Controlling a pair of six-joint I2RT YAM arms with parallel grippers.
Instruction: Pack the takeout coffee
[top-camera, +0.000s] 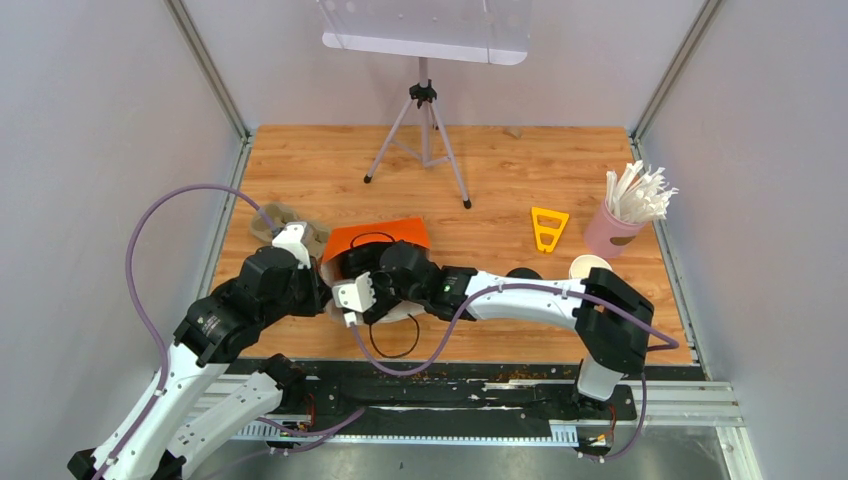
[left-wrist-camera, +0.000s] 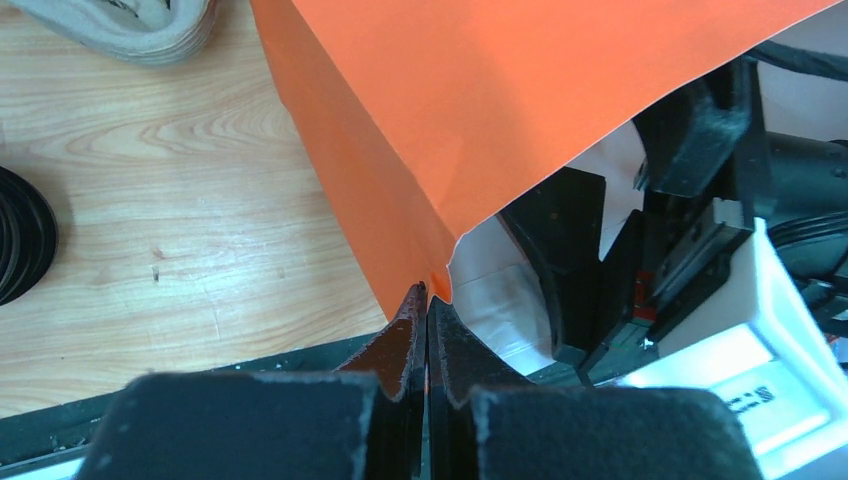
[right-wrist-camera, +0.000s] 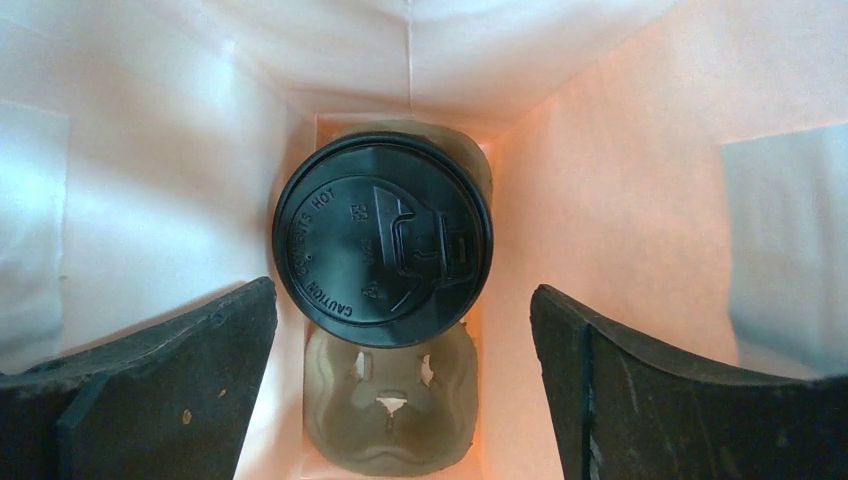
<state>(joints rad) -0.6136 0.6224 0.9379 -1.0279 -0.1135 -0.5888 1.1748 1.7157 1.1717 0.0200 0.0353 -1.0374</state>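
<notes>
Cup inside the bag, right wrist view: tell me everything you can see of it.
The cup shows only its round black plastic lid, with raised CAUTION and HOT lettering and a sip tab. The body is hidden beneath the lid. It sits lid-up toward the camera in the far pocket of the pulp tray at the bottom of the bag. The near pocket is empty. The right gripper is open, with a finger on each side, not touching the cup.

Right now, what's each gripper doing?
Left gripper: closed on the orange paper bag's rim.
Right gripper: open, empty, inside the bag above a round black plastic lid.
</notes>
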